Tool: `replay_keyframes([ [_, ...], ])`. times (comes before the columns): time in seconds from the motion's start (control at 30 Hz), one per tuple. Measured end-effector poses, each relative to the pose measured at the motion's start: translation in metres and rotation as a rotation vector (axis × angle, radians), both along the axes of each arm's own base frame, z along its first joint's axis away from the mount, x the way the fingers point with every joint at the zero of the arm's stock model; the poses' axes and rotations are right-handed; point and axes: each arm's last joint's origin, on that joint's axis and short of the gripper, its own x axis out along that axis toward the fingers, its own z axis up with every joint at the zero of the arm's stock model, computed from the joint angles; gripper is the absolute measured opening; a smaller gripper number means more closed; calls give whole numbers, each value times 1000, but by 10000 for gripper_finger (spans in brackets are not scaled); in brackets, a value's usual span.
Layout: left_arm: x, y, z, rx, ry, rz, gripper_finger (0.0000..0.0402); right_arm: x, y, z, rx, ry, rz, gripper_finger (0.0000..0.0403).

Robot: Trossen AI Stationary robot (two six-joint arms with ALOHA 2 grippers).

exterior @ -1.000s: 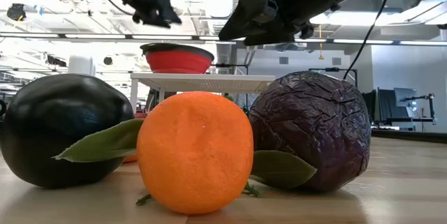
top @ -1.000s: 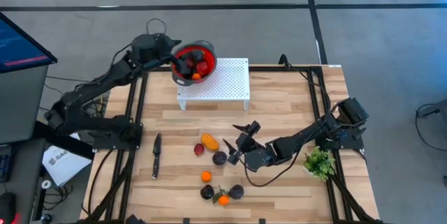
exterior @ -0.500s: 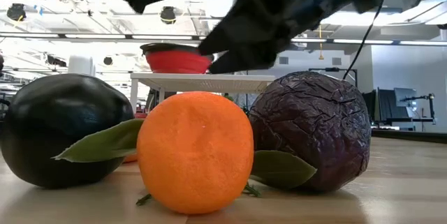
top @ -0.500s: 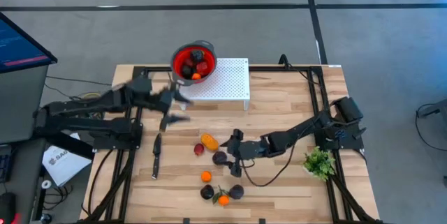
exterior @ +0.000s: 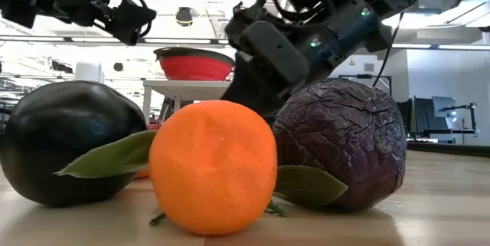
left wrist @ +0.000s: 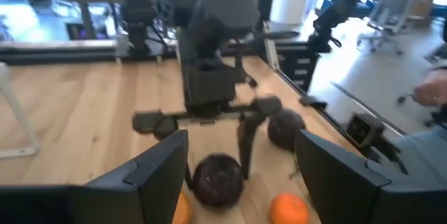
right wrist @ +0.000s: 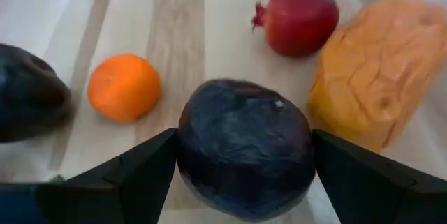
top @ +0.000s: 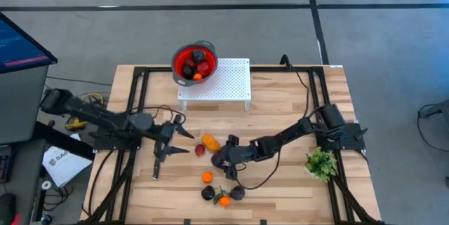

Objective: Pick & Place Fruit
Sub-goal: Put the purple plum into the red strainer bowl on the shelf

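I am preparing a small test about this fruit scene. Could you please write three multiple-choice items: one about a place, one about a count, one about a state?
1. Where does the red bowl stand?
A. on the white stand
B. on the floor
C. beside the green sprig

2. How many small orange balls lie on the wooden table, outside the bowl?
A. none
B. two
C. five

3. How is the right gripper?
A. shut on a knife
B. raised over the bowl
C. low at the table, one finger on each side of a dark purple fruit

Key:
1 A, the high view shows the bowl on the stand's corner.
2 B, one ball lies alone and one lies between two dark fruits.
3 C, the right wrist view shows the fruit between the spread fingers.
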Motion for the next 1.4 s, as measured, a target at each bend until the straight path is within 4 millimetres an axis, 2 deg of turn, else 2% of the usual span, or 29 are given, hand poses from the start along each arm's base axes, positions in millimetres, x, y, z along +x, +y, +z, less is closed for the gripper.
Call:
replay_keyframes([
  [0.2, 1, -7, -7, 23, 3, 40, 243, -1, 3, 2, 14, 2, -8, 266],
  [0.37, 8, -12, -11, 62, -27, 23, 235, -7, 13, 21, -39, -11, -23, 223],
  [0.47, 14, -14, -10, 89, -87, 17, 232, -8, 20, 41, -164, -50, -51, 223],
  [0.6, 22, -10, -5, 25, -182, 65, 235, -6, 30, 67, -475, -73, -134, 239],
  [0.7, 25, -2, -3, -42, -211, 112, 253, -2, 32, 83, -681, -73, -193, 242],
  [0.77, 26, 3, -2, -57, -210, 139, 274, 2, 29, 91, -749, -73, -213, 242],
  [0.93, 28, 8, -1, -53, -213, 161, 341, 11, 12, 99, -789, -63, -237, 243],
  [1.07, 38, 8, 0, -45, -200, 226, 382, 16, -3, 100, -783, -52, -275, 243],
  [1.23, 57, 10, -7, -17, -146, 380, 396, 20, -10, 102, -782, -70, -291, 243],
  [1.4, 75, 8, -8, -6, -125, 437, 397, 20, -8, 103, -796, -80, -274, 243],
])
